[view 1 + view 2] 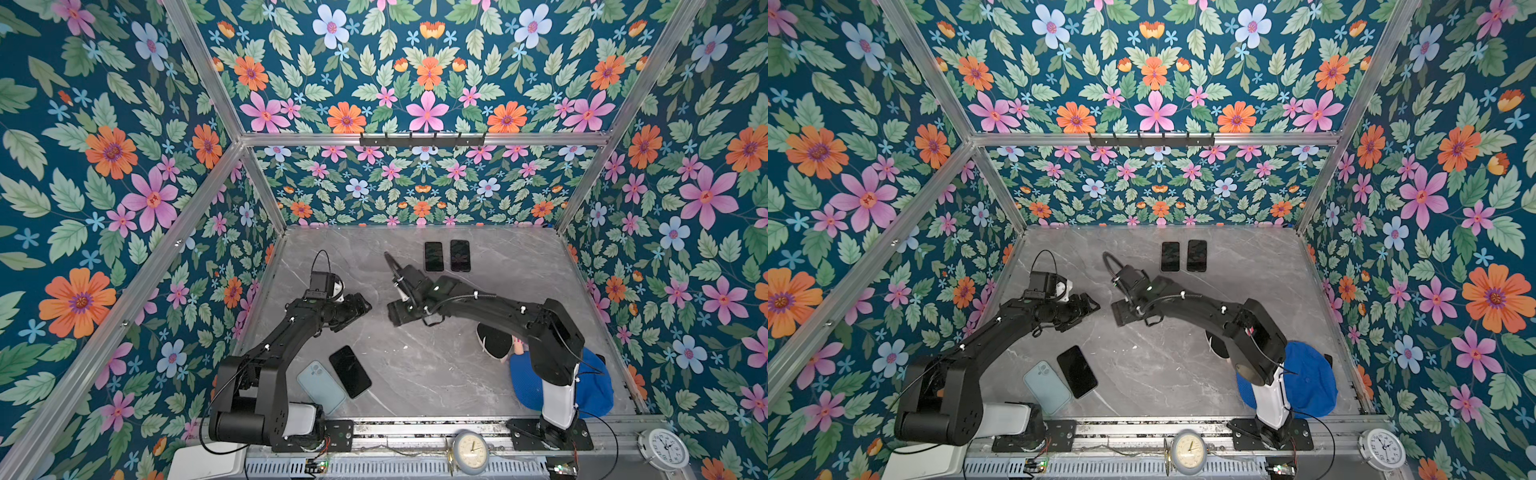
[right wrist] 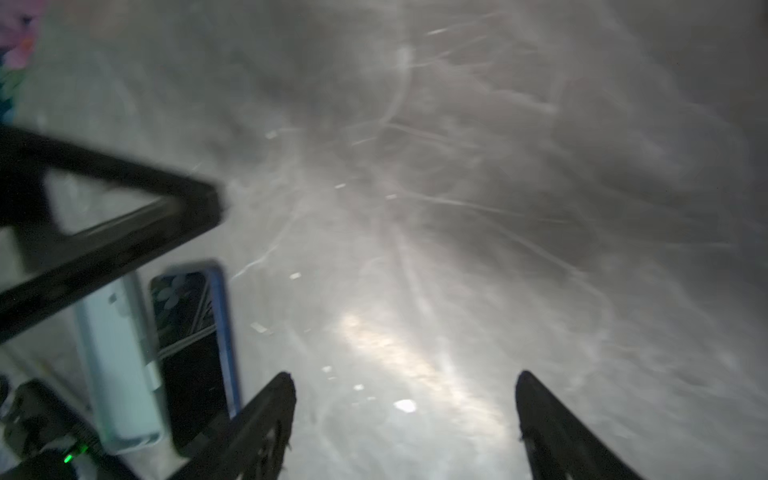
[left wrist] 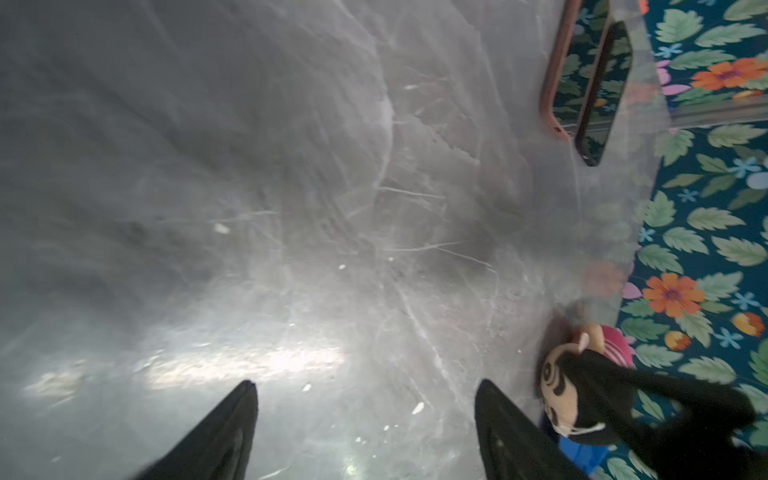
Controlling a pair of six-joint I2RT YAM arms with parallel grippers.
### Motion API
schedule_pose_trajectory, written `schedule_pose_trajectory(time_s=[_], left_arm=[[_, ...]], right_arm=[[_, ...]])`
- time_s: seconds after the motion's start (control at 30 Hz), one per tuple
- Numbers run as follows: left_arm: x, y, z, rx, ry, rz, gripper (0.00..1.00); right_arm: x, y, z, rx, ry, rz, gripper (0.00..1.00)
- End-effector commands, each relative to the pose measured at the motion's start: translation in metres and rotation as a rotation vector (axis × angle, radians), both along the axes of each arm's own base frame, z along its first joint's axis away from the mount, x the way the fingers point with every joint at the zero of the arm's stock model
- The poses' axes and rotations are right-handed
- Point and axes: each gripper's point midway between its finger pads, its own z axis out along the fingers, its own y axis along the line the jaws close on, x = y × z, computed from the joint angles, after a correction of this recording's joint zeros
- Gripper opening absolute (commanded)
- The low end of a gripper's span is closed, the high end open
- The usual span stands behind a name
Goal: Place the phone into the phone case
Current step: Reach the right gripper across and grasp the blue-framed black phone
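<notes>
A black phone (image 1: 350, 371) lies screen up near the front left of the grey table in both top views. Right beside it lies a pale blue phone case (image 1: 321, 386), camera cutout showing. The right wrist view shows both, the phone (image 2: 195, 353) with a blue edge next to the case (image 2: 120, 365). My left gripper (image 1: 363, 305) and right gripper (image 1: 392, 319) face each other over the middle of the table, behind the phone and apart from it. Both are open with nothing between the fingers, and only bare table shows between the fingertips of the left gripper (image 3: 365, 384) and the right gripper (image 2: 405, 374).
Two more dark phones (image 1: 433, 256) (image 1: 460, 255) lie side by side at the back; one (image 3: 561, 70) has a pinkish rim. A plush toy (image 1: 494, 343) and a blue cap (image 1: 598, 386) sit under my right arm. Two clocks (image 1: 469, 451) (image 1: 665, 449) stand on the front rail.
</notes>
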Motion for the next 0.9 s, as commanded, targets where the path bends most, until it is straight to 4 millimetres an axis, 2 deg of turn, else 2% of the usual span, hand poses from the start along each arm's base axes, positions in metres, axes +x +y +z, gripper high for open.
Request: schedule_pose_trajectory(time_s=[0.0,0.2,0.33,0.47,0.57,0.67,0.77,0.87], left_arm=[[-0.01,0.031,-0.011,0.106,0.069,0.06,0.81],[-0.011,0.085,-0.022,0.14,0.121,0.273,0.81],[-0.015,0.111,-0.027,0.138,0.144,0.385,0.81],[-0.02,0.131,-0.03,0.144,0.171,0.462,0.82],[-0.024,0.137,-0.033,0.146,0.183,0.489,0.82],[-0.028,0.137,-0.037,0.137,0.185,0.498,0.83],[-0.033,0.136,-0.039,0.132,0.186,0.498,0.83],[-0.036,0.136,-0.039,0.144,0.182,0.49,0.83]], right_arm=[[-0.016,0.036,0.007,0.022,-0.081,0.096,0.87],[-0.061,0.082,-0.013,0.028,-0.168,0.33,0.9],[-0.088,0.106,-0.028,-0.006,-0.205,0.453,0.91],[-0.106,0.122,-0.037,-0.017,-0.227,0.533,0.93],[-0.111,0.129,-0.044,-0.031,-0.241,0.562,0.99],[-0.11,0.135,-0.056,-0.077,-0.261,0.565,0.99],[-0.101,0.134,-0.073,-0.161,-0.276,0.538,0.99],[-0.096,0.131,-0.081,-0.202,-0.277,0.519,0.99]])
